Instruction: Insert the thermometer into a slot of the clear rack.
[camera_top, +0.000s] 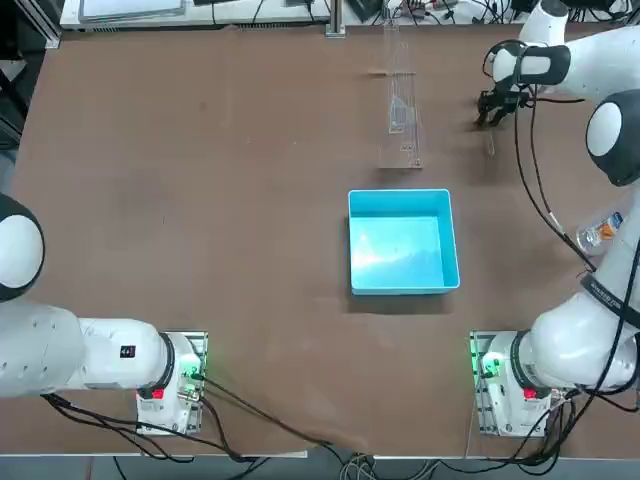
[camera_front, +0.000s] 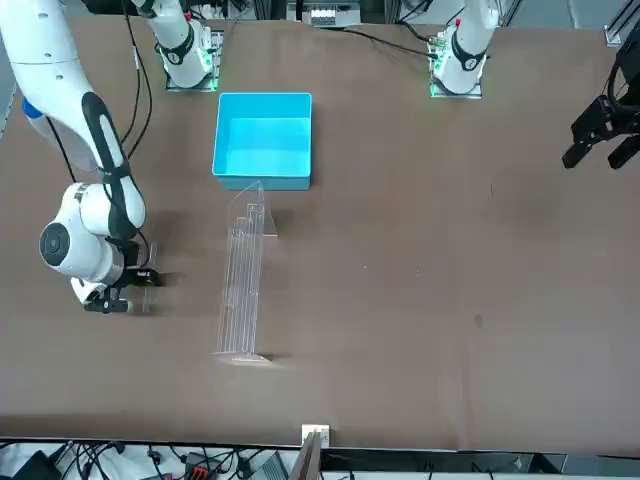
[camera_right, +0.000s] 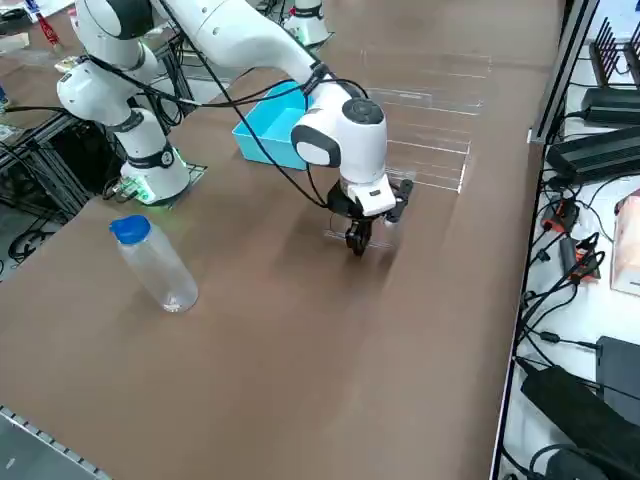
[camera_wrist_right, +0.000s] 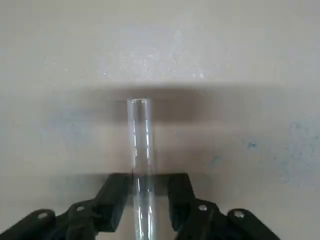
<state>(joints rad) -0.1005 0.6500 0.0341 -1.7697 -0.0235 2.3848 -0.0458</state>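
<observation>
benchfan: Top view has the right gripper (camera_top: 488, 112) off to one side of the clear rack (camera_top: 404, 130), well apart from it. Guessing it's there for a pickup first, slot later. The blue bin (camera_top: 403, 243) sits near one end of the rack.

slotnerd: Front view shows the rack's row of slots way better. Its thin see-through edges kinda melt into the brown table (camera_front: 400, 300), though, and the arm's own hardware covers most of the pickup spot.

benchfan: Right side view puts the gripper low beside the rack, with something clear under it, too faint to name.

slotnerd: Wrist view settles it: the thermometer (camera_wrist_right: 141, 135) is between the fingers, which are apart, with a visible gap on one side, so no clamp. Probably lined up for a squeeze. One end pokes out past the tips; the other is cut off. Upright or lying? Can't tell.
</observation>
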